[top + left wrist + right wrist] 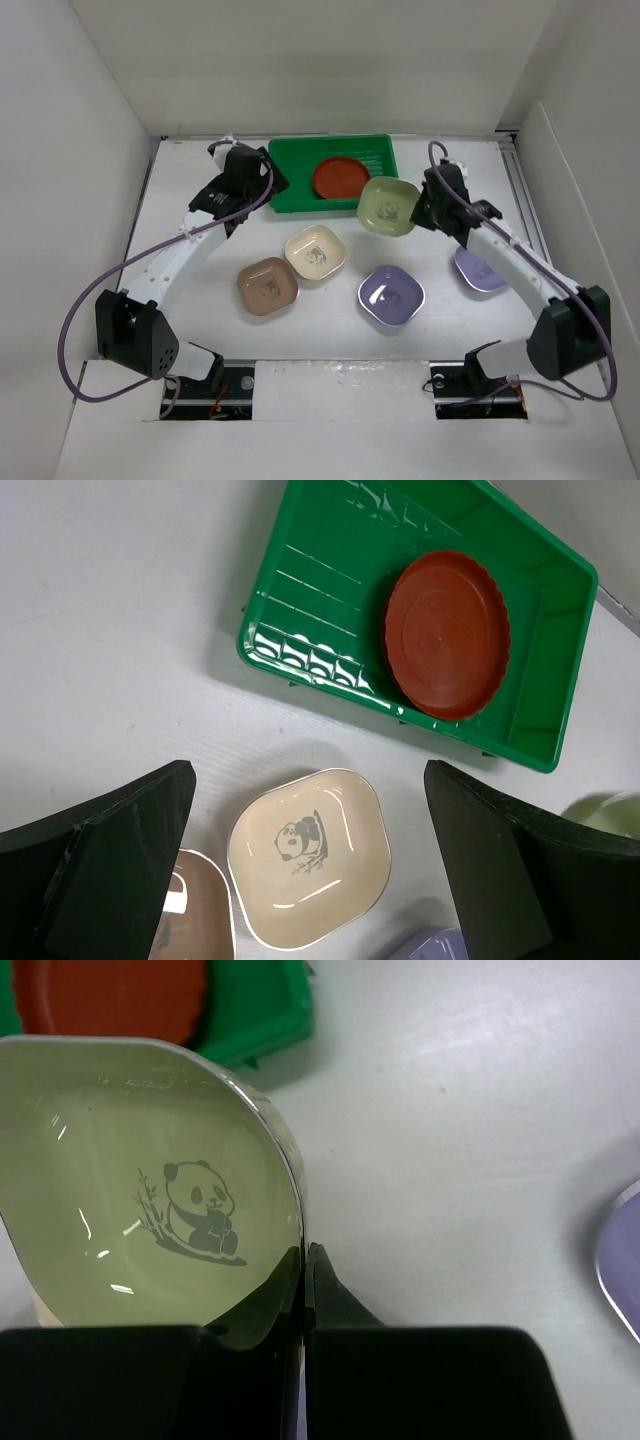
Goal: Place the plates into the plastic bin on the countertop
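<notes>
The green plastic bin point(290, 160) sits at the back of the countertop point(330, 330) with a red round plate point(341, 177) in it. My right gripper point(425, 210) is shut on the rim of the olive green plate point(388, 206) and holds it raised by the bin's front right corner; the plate's panda motif shows in the right wrist view point(150, 1220). My left gripper point(250, 195) is open and empty over the bin's left front, above the cream plate point(310, 855). The cream point(315, 251), pinkish-brown point(267, 285) and two lavender plates point(391, 295) point(478, 270) lie on the countertop.
White walls bound the countertop on the left, back and right. The right arm partly covers the right lavender plate. The bin point(330, 570) has bare ribbed floor left of the red plate point(445, 630).
</notes>
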`<control>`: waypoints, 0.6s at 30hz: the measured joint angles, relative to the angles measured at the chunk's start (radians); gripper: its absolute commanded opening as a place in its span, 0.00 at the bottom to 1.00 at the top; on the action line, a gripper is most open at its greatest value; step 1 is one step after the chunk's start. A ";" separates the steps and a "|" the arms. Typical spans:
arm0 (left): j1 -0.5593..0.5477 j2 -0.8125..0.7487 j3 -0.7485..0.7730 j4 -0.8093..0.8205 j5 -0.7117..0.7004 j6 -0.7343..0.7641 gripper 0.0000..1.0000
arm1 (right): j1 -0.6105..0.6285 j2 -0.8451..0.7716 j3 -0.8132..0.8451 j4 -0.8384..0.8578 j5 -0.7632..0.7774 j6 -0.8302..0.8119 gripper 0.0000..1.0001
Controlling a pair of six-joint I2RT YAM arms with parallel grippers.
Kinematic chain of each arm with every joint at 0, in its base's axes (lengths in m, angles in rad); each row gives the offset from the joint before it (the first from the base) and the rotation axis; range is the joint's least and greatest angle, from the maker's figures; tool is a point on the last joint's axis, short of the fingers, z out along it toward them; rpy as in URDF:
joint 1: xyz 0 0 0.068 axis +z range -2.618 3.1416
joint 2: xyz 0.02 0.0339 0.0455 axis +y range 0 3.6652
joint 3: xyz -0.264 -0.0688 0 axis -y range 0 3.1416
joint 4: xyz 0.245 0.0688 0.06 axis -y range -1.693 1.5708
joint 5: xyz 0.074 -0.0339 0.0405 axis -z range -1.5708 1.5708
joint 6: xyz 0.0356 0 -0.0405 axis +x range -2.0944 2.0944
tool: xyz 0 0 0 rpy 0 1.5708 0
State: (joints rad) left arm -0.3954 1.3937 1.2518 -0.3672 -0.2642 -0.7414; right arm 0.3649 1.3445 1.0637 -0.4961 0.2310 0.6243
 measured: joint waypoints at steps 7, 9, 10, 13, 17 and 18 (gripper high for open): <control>-0.004 0.010 -0.002 0.001 0.022 0.017 1.00 | 0.000 0.452 0.586 -0.066 -0.055 -0.157 0.00; -0.014 0.025 -0.002 -0.001 0.020 0.027 1.00 | 0.000 0.561 0.718 -0.097 -0.071 -0.188 0.00; -0.021 0.035 -0.002 -0.003 0.021 0.031 1.00 | 0.000 0.613 0.780 -0.117 -0.079 -0.204 0.00; -0.036 0.056 -0.024 -0.002 0.028 0.038 1.00 | 0.000 0.737 0.916 -0.158 -0.113 -0.237 0.00; -0.040 0.056 -0.079 -0.007 0.043 0.048 1.00 | 0.000 0.843 0.989 -0.166 -0.201 -0.275 0.00; -0.040 0.056 -0.086 -0.011 0.045 0.051 1.00 | 0.000 0.859 0.989 -0.166 -0.219 -0.282 0.02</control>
State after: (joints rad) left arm -0.4351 1.4498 1.1656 -0.3779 -0.2195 -0.6899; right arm 0.3653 2.2036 2.0529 -0.6624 0.0124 0.3428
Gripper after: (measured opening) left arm 0.993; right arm 0.034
